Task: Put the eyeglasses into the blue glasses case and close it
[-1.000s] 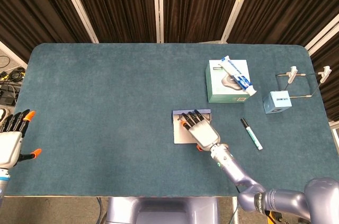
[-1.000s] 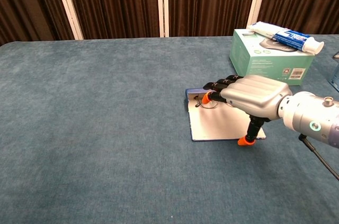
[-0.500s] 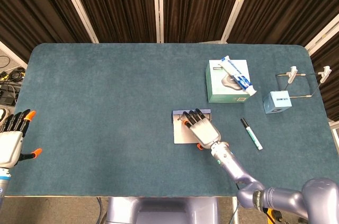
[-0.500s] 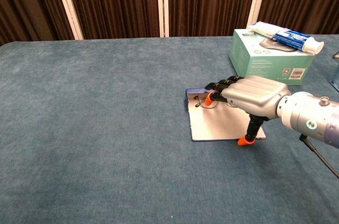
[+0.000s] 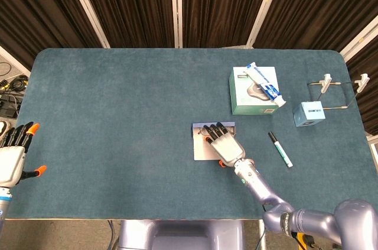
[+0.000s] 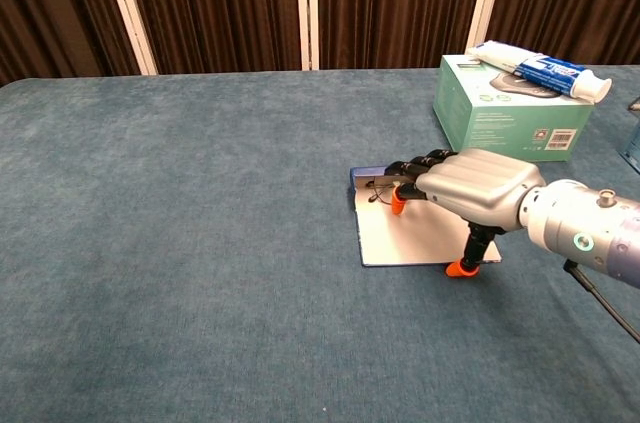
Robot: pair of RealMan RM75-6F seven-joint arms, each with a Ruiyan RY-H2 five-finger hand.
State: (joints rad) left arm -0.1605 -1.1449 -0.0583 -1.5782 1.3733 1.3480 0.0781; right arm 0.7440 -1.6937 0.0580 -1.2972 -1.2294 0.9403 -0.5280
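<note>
The blue glasses case lies open near the table's middle, its pale inner flap facing up. My right hand hovers palm down over it, fingers bent down toward the case's far blue rim. The thumb tip stands apart at the case's near edge. The eyeglasses show only as thin dark wire on that rim, just beside the orange fingertip; the hand hides the remainder. My left hand hangs at the table's far left edge, fingers spread, holding nothing.
A teal box with a toothpaste tube on top stands behind the case to the right. A marker lies right of the hand. Farther right are a small blue cube and a wire stand.
The right hand's fingers have curled downward onto the case's far rim, and the hand has drawn back slightly. The left hand has not moved.
</note>
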